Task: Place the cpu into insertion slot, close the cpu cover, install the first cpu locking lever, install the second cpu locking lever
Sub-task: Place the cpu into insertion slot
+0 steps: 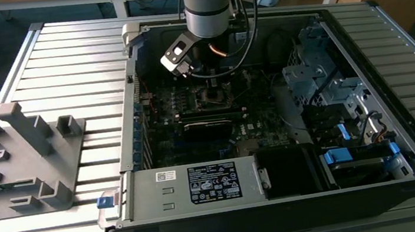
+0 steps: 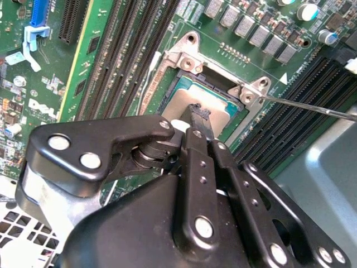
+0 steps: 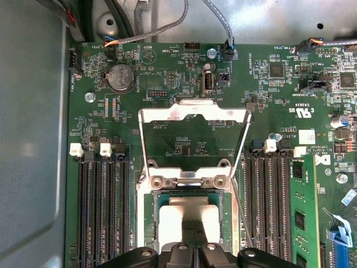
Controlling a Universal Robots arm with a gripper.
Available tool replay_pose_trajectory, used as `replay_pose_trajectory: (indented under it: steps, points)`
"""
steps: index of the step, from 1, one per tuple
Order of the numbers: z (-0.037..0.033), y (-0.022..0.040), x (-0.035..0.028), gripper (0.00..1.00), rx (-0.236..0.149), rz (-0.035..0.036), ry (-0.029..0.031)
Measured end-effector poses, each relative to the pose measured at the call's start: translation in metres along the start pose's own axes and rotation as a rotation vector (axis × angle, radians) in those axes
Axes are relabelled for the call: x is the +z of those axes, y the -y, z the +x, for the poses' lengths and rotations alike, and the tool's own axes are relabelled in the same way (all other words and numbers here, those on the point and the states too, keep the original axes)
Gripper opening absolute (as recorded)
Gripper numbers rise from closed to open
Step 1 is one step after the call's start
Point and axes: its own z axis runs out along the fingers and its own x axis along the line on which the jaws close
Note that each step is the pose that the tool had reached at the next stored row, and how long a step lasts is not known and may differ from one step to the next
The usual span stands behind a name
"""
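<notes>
On the exterior view's left, a grey plastic stepped fixture (image 1: 22,156) on a ribbed grey metal table (image 1: 73,55). At centre, an open black computer case (image 1: 284,219) lying on its side, with a silver-grey robot arm (image 1: 205,3) reaching down into it over the green motherboard (image 1: 190,103). Toward the exterior view's right, blue-tabbed drive bays (image 1: 359,154). In both wrist views, the black two-fingered gripper (image 2: 198,111) (image 3: 193,229) clenched, fingertips pressed together with nothing between them, right at the top of the small square silver-tan cpu (image 2: 217,100) (image 3: 187,215), seated flat in its socket. Square silver cpu cover (image 3: 162,116) frame swung open, away from the cpu. Thin wire locking lever (image 2: 312,106) jutting from the socket's corner.
</notes>
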Motion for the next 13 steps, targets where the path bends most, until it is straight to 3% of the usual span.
replay_pose_trajectory:
  steps: [7, 9, 13]
  points:
    - [0.0, -0.0001, -0.0008, 0.1, 0.0, -0.0005, -0.0004]
    - [0.0004, -0.0004, -0.0029, 0.1, 0.0, -0.0019, -0.0031]
    - [-0.0003, -0.0007, -0.0124, 0.1, 0.0, -0.0005, -0.0006]
